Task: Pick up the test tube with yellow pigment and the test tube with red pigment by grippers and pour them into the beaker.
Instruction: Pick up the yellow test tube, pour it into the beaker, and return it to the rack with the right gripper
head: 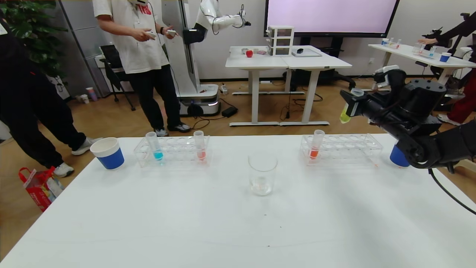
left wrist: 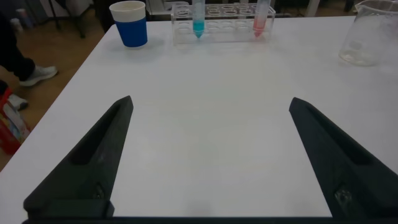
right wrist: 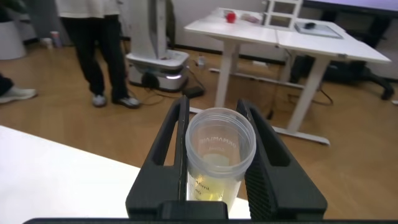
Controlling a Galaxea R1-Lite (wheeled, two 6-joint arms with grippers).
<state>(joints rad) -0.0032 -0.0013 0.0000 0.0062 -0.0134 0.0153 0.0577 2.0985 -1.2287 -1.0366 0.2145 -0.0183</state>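
My right gripper (head: 351,102) is shut on the test tube with yellow pigment (head: 345,116) and holds it in the air, tilted, above the right rack (head: 346,150). In the right wrist view the tube's open mouth (right wrist: 219,146) sits between the fingers (right wrist: 168,149). The test tube with red pigment (head: 200,148) stands in the left rack (head: 174,150), and it also shows in the left wrist view (left wrist: 261,18). The beaker (head: 262,178) stands at the table's middle. My left gripper (left wrist: 211,102) is open and empty, low over the near-left table.
A turquoise tube (head: 157,149) stands in the left rack and an orange-red tube (head: 315,147) in the right rack. Blue paper cups stand at the far left (head: 108,153) and far right (head: 398,157). People and another robot are beyond the table.
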